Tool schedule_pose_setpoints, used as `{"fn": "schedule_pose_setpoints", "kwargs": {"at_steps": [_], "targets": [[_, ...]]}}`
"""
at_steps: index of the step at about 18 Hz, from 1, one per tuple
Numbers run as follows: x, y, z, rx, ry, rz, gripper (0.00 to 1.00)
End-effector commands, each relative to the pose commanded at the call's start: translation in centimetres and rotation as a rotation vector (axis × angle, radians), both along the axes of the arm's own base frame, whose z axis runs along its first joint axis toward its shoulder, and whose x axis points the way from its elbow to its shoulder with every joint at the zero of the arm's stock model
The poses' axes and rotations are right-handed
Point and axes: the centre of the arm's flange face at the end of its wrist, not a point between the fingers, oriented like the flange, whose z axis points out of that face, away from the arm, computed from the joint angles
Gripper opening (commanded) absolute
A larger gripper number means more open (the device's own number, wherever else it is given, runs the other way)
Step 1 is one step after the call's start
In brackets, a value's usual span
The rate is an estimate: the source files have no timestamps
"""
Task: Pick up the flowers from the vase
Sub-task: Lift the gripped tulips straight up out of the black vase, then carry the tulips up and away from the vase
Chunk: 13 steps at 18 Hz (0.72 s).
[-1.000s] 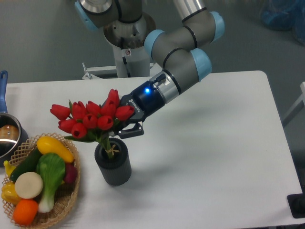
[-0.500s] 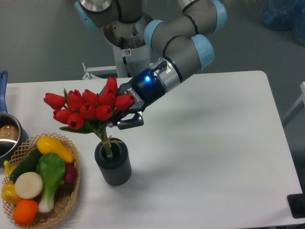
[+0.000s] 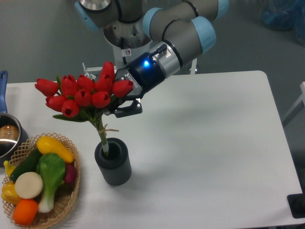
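Above a white table [image 3: 214, 143], the gripper [image 3: 116, 106] of a grey-and-blue arm [image 3: 178, 33] clasps the flowers [image 3: 82, 94], a bunch of red tulips, just under the blooms. A blue light glows on the wrist, and white lettering on the gripper's dark body is too small to read (a small red-and-white sticker on the arm's base column is equally illegible). The bunch hangs tilted over the vase [image 3: 113, 161], a dark grey ribbed cylinder standing upright near the table's front edge; the green stems, tied with a thin string, reach down into the round mouth, though whether their tips touch the inside cannot be told from this angle. The red heads hide part of the fingers, but both dark fingers show beside the blooms. At the table's left front corner sits a wicker basket [image 3: 66, 202] filled with toy vegetables [image 3: 35, 179] in yellow, green, white and orange, just beside the vase but apart from it. Behind the basket, at the left edge, a steel pot [image 3: 8, 138] with a blue handle is partly cut off by the frame.
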Motion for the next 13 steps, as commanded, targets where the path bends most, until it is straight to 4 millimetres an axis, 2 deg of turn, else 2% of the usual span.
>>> {"fn": "schedule_pose_setpoints", "kwargs": {"at_steps": [5, 8, 9, 12, 13], "targets": [[0.0, -0.9, 1.6, 0.003, 0.007, 0.019, 0.28], [-1.1, -2.0, 2.1, -0.004, 0.01, 0.053, 0.28], [-1.5, -2.3, 2.3, -0.007, 0.02, 0.065, 0.28], [-4.6, -5.1, 3.4, -0.034, 0.069, 0.164, 0.27], [-4.9, -5.3, 3.3, -0.045, 0.075, 0.176, 0.27]]}}
